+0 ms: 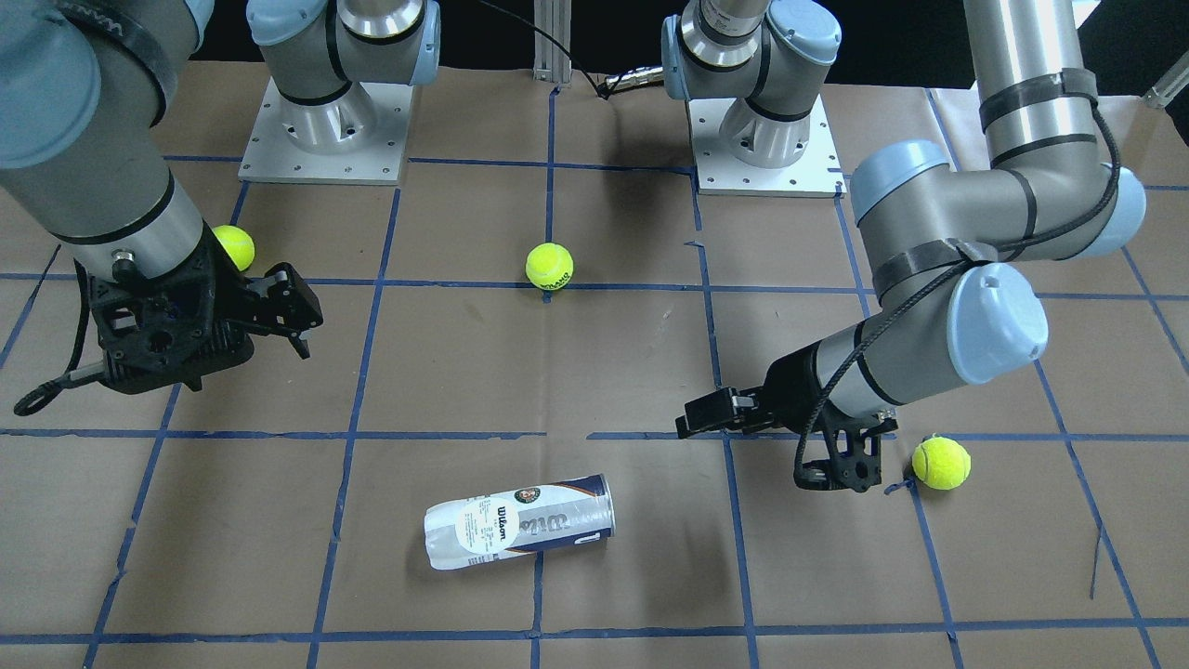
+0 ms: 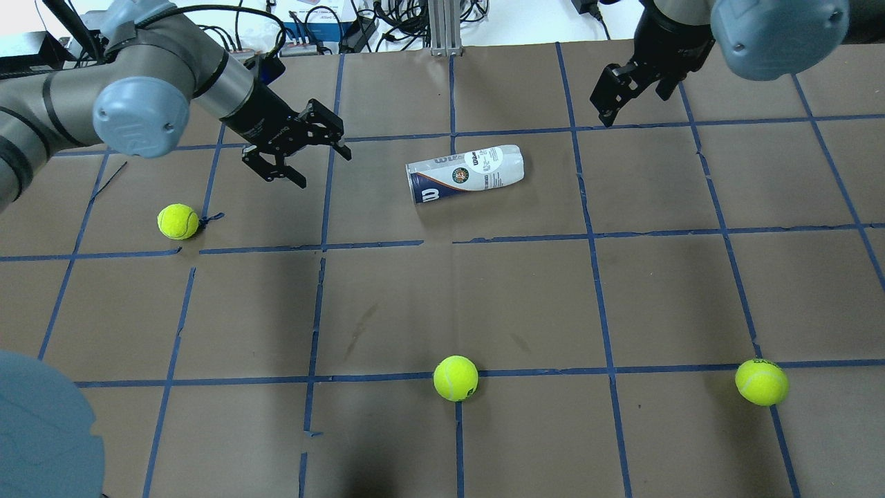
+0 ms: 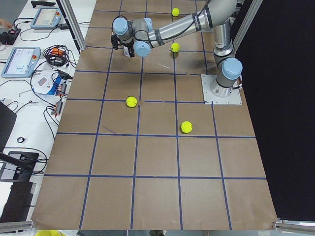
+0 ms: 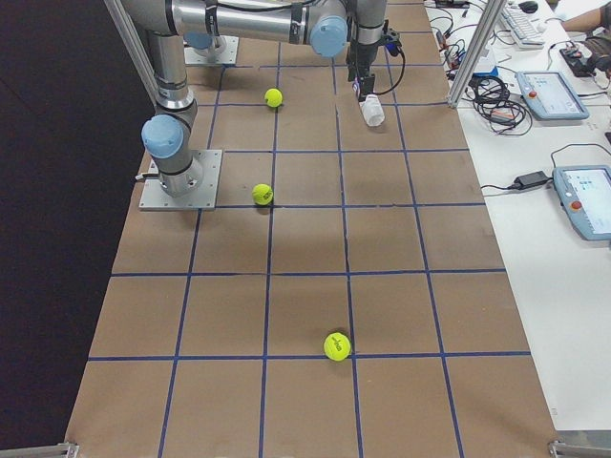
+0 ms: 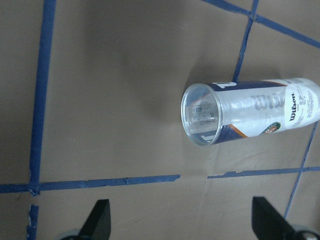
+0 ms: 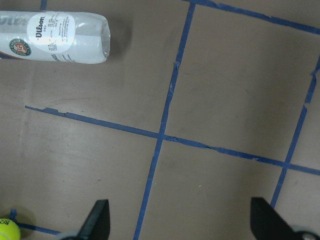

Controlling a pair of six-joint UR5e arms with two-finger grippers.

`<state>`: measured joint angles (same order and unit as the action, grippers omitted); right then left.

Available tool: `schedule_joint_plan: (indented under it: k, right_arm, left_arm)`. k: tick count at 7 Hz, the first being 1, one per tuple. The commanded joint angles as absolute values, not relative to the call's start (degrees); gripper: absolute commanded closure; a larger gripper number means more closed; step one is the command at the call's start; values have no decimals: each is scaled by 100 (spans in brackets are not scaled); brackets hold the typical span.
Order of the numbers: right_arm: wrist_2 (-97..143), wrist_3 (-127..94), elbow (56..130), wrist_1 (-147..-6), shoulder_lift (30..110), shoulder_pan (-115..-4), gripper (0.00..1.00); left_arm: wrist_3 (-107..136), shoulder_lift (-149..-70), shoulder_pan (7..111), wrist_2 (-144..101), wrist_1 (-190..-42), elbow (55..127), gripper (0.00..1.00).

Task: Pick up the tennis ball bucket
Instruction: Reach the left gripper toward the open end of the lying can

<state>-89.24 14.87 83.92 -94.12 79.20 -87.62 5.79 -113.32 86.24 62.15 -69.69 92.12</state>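
Table (image 2: 664, 297), toppled bucket (image 5: 250, 110) (mouth wrist-view only)

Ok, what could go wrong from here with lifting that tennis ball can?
The tennis ball bucket lies on its side, so it may roll away when a finger touches it. Its smooth clear wall could slip or dent in a hard pinch by the open left gripper.

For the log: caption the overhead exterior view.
Clear plastic Wilson can lies on its side between open left gripper and open right gripper; three yellow-green tennis balls lie apart.
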Motion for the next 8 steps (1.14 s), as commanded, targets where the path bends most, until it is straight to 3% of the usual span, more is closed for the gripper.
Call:
schedule_joint_plan:
  k: [1,8]
  right_arm:
    - [-8912,480,8367,-9281,8024,-8771,0]
    - [-9158,-598,8367,-9290,8060,-9246,0]
  left_arm:
    - [729,-11390,8675,5630,-6515,9482,0]
    - [791,-11733,8684,5045,-5651,9730,0]
